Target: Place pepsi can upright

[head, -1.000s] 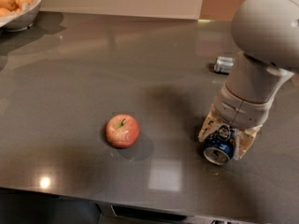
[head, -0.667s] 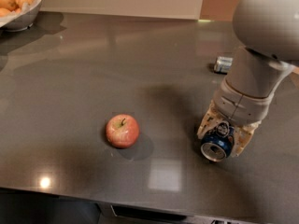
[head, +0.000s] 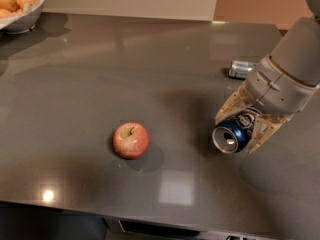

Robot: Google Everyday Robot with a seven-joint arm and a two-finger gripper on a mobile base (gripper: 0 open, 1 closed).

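- Pepsi can (head: 240, 128) is well right of the apple (head: 131, 140), tipped sideways, clamped between the jaws of the gripper (head: 235, 134);
- let go before you turn it upright and it may roll toward the apple.

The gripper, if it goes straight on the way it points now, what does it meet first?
The gripper, fingers around the pepsi can, points down and leftward. Going on, the can would probably touch the table first, just ahead. The apple lies farther left, likely off that line.
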